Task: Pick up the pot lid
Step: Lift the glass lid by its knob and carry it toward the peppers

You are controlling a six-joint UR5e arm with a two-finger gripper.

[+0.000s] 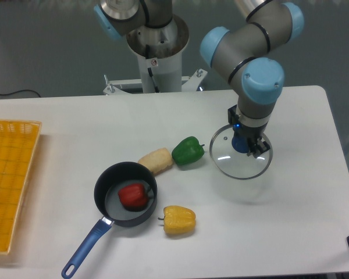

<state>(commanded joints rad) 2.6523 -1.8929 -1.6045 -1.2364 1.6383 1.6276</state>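
My gripper [241,129] is right of the middle of the view, with its fingers closed around the blue knob of the pot lid [220,160]. The lid is clear with a thin silvery rim and hangs below the fingers. The green pepper lies just left of its rim. How high the lid is above the table cannot be told from this view.
A black pan [99,200] with a blue handle holds a red pepper [134,196]. Near it lie a tan oblong item [155,161], a green pepper [187,151] and a yellow pepper [179,220]. An orange crate [26,174] stands at the left edge.
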